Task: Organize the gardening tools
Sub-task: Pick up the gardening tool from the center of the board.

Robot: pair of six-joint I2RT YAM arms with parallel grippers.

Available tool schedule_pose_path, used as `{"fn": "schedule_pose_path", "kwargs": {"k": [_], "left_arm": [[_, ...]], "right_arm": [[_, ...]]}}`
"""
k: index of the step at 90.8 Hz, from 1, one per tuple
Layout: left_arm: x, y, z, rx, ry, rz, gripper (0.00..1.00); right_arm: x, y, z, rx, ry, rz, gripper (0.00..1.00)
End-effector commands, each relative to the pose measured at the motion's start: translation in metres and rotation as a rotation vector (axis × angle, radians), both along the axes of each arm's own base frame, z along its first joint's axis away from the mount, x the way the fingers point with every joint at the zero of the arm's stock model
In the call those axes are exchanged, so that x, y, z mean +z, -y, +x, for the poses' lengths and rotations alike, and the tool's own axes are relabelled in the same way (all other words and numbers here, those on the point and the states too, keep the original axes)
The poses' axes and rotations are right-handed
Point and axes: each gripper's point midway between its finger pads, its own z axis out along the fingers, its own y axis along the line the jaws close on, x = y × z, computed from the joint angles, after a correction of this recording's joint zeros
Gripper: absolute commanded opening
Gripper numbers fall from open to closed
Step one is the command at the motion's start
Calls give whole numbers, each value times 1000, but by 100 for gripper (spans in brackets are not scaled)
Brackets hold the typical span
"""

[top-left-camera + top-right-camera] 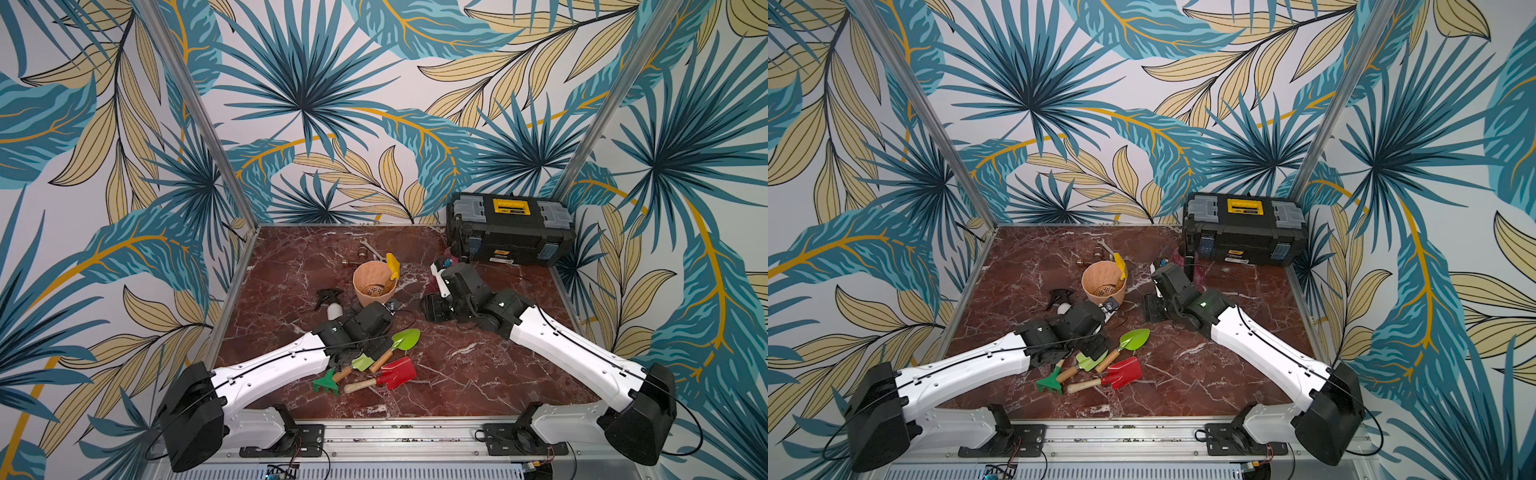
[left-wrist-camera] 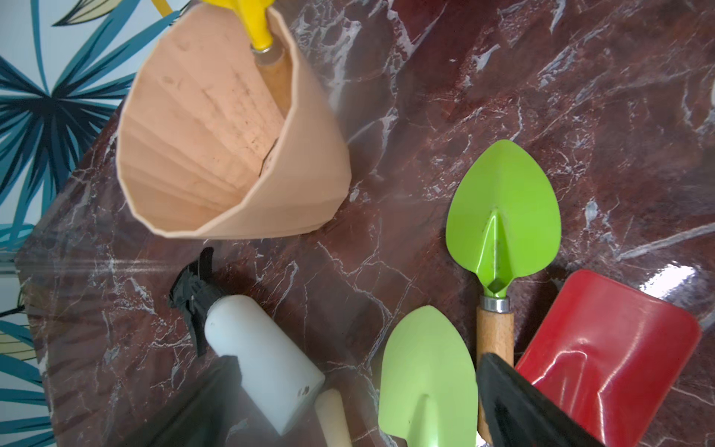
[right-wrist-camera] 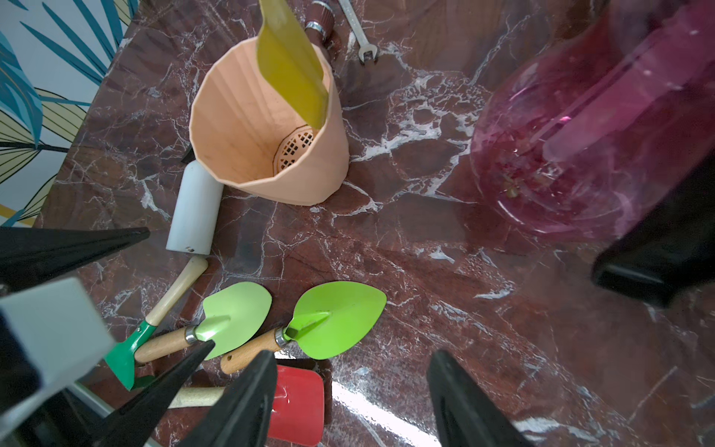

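Left gripper (image 2: 360, 362), jaws wide apart and empty, is hovering over the paler lime trowel (image 2: 427, 371), its long axis lying across the gap; right gripper (image 3: 350, 356), also apart, is hanging farther off; yellow scoop (image 1: 392, 264) is standing in the pot (image 1: 374, 300).

No legible text — toolbox (image 1: 510, 237) labels blurred.

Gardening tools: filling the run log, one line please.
yellow scoop in peach ribbed pot | lime-green trowels, red shovel, green rake on table | left gripper open | right gripper open
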Motion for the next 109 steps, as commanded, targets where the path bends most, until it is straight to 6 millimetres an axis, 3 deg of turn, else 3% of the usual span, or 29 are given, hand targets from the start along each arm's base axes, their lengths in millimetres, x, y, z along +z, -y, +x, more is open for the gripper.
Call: {"fn": "schedule_pose_path", "kwargs": {"k": [1,12,35,55,73,85,95,109], "left_arm": [[3,18,4,-41,29,44,100],[-5,29,4,-66,24,57,100],[0,33,4,-93,57,53,100],[6,27,2,-94,76,49,100],[13,25,1,-88,94,17,100],[18,23,-1,-92,110,2,100],[21,21,-1,-85,123,-7,100],[24,16,-1,-74,139,-7,100]], "right_arm": [[14,20,-1,-76,24,-20,68],[-5,16,-14,-49,-57,10,69],[-69,3,-43,-97,-293,146,70],[-72,-7,-41,-238,-344,484,75],[-101,6,-46,-404,-431,672,75],[-107,7,-46,-489,-490,848,74],[-114,9,-46,-538,-519,925,73],[-127,-8,-52,-524,-596,953,71]]}}
